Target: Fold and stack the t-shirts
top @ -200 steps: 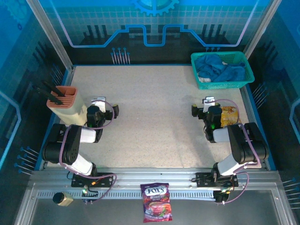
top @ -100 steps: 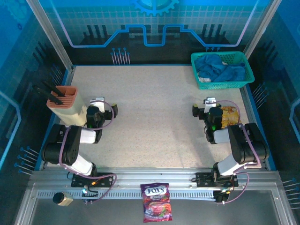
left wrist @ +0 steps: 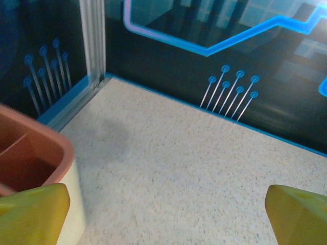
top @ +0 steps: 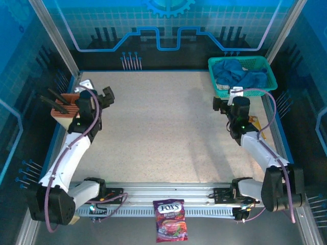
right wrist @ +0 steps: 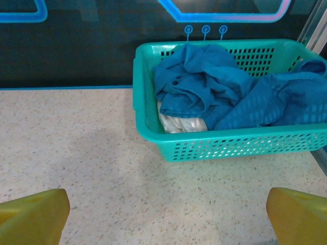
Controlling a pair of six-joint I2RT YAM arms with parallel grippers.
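Yellow pads of the right gripper stand spread wide, with nothing between them. They face the teal-green plastic mesh basket, which sits at the far right corner of the speckled beige bench. The gripper hovers near the basket's front wall without touching it.

Inside the basket lies the crumpled teal-blue cloth t-shirt, heaped up to the rim. The white cloth t-shirt is bunched beneath it against the front wall, and only a small patch of it can be seen.

The left gripper is likewise spread and empty. It is raised near the far left corner of the bench, just beside the terracotta ridged plastic holder that carries dark utensils.

Judged progress: none of the task is done. Both shirts are unfolded in the basket, and no stack exists. What is left is the whole sequence: draw each shirt out, lay it flat on the bench, fold it, and place one folded shirt on the other. The right arm appears placed for the first grasp, probably of the teal-blue shirt on top.
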